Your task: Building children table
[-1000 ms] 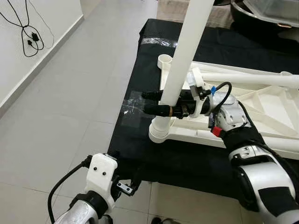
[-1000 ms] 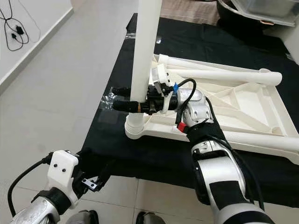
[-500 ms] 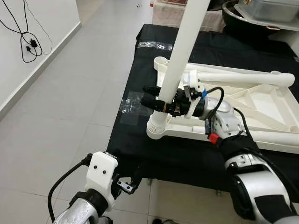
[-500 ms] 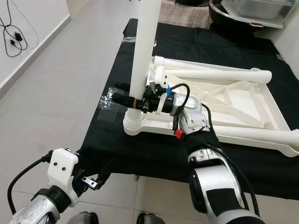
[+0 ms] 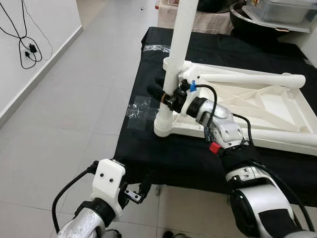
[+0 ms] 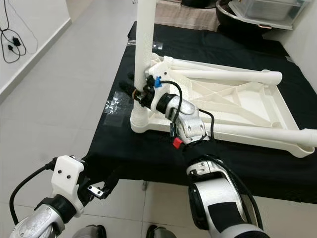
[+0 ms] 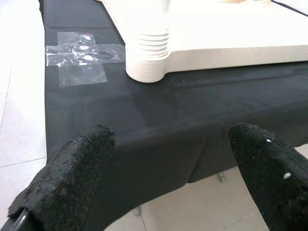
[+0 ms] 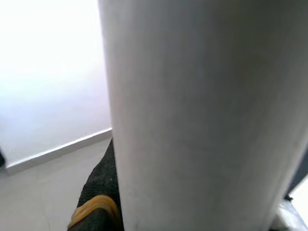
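Observation:
The white children's table top (image 5: 277,106) lies upside down on a black cloth. A white table leg (image 5: 174,54) stands nearly upright in the threaded corner socket (image 5: 163,124) nearest me. My right gripper (image 5: 161,92) is shut on that leg just above the socket; the right wrist view has the leg (image 8: 202,115) close up with a black finger (image 8: 98,192) beside it. Three more legs (image 5: 247,78) lie across the top. My left gripper (image 7: 163,173) hangs open, low in front of the cloth's edge, holding nothing.
The black cloth (image 5: 163,158) covers a low platform whose front edge is near my feet. A clear tape patch (image 5: 141,106) sticks to the cloth left of the socket. Grey tiled floor (image 5: 74,104) spreads left to a wall with a cable (image 5: 27,42). A dark bin (image 5: 272,20) sits behind.
The leg has swung from leaning right to nearly upright in its socket, with my right gripper still on it. The camera has shifted, showing more of the table top.

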Robot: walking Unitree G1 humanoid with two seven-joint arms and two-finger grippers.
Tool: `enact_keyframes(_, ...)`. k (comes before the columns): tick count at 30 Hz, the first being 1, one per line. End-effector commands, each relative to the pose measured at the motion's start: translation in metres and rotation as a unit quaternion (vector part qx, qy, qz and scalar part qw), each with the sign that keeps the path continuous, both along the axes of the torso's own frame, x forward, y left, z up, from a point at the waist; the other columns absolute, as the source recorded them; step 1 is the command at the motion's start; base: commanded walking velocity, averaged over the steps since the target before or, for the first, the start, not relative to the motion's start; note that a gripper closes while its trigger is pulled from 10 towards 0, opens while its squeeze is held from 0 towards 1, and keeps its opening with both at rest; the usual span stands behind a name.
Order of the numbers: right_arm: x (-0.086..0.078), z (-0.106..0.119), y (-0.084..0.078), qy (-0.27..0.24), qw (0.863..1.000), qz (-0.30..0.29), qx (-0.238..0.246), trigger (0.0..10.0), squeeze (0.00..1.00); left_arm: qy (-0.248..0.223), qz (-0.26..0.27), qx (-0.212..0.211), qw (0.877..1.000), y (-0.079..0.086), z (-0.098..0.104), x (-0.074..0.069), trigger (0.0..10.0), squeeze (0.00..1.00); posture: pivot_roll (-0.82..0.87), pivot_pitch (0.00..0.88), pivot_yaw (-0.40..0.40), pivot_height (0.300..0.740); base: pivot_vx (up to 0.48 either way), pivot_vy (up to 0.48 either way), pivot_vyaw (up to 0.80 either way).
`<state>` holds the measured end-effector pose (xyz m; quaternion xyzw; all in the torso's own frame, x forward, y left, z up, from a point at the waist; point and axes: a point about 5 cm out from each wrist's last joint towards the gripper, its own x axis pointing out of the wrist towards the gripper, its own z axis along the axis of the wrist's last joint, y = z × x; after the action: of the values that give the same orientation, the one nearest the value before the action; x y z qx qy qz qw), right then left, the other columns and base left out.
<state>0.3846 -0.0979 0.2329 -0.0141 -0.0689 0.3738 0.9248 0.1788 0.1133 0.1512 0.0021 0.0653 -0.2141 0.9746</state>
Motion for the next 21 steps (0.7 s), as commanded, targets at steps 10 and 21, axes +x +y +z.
enact_keyframes(10,0.008,-0.027,-0.023,0.074,0.971,-0.223,0.039,10.0,0.00,0.006,0.003,-0.003,1.000,0.001,-0.003,0.001,10.0,0.00,0.13,0.194,-0.114,0.740,0.000,0.000,0.00)
enact_keyframes(21,-0.005,-0.032,-0.021,0.062,0.913,-0.395,0.079,10.0,0.00,0.004,0.002,-0.003,1.000,0.000,-0.004,0.004,10.0,0.00,0.13,0.189,-0.112,0.740,0.000,0.000,0.00)
